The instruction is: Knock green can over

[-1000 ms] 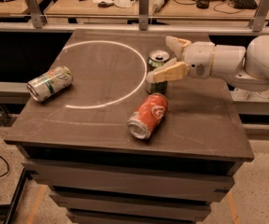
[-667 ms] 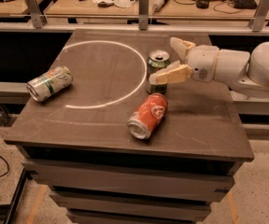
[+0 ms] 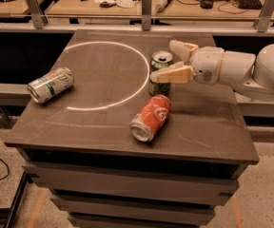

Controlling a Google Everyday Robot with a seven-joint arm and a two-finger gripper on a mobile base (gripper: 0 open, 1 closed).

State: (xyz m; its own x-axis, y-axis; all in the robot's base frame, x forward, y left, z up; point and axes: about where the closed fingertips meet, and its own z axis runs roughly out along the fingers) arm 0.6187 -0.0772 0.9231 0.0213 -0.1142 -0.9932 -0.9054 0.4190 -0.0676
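1. Green can (image 3: 159, 88) is standing upright right of the desk's (image 3: 208, 127) centre, touching the white circle's (image 3: 80, 108) right arc.
2. Gripper (image 3: 163, 61) is reaching in from the right, its fingers spread apart. One is crossing the can's front and the other is sitting behind it, so nothing is being clamped.
3. Risk: a low or slow push is likely sliding the can upright instead of tipping it.
4. Risk: the orange can (image 3: 150, 118) is lying just in front. A forward fall is likely striking it and sending it rolling toward the front edge.
5. Room: bare desk is opening leftward across the circle, and the silver-white can (image 3: 50, 84) is lying well apart near the left edge.
6. Back and right edges are sitting nearer, so a toppled can rolling that way is risking a drop.
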